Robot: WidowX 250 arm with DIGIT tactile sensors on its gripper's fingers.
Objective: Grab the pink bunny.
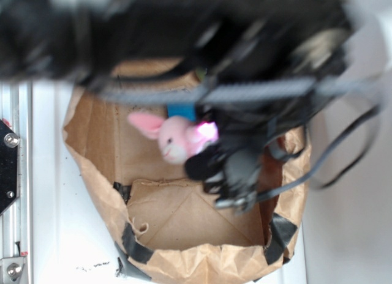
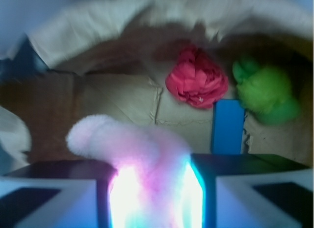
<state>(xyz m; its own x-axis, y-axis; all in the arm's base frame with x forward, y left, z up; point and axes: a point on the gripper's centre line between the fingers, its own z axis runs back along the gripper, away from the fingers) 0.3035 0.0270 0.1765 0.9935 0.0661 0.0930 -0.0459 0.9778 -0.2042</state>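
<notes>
Gripper [image 2: 154, 188] pads flank the bunny [image 2: 142, 154] in the wrist view, clamped on its glowing plush body. Bunny sits inside the bag [image 1: 92, 149], held off the bag's floor; red toy [image 2: 197, 78] and green plush [image 2: 267, 93] lie beyond. Step in hand: grasp apparently made. Next: a straight lift clear of the bag walls.

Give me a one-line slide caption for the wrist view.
Gripper closed on the pink bunny inside a paper bag, red toy and green plush beyond.

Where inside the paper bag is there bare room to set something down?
Bare floor: the bag's near flap toward its taped rim, and left of the pink bunny. Crowded: the far end, holding red toy, green plush, blue block.
</notes>
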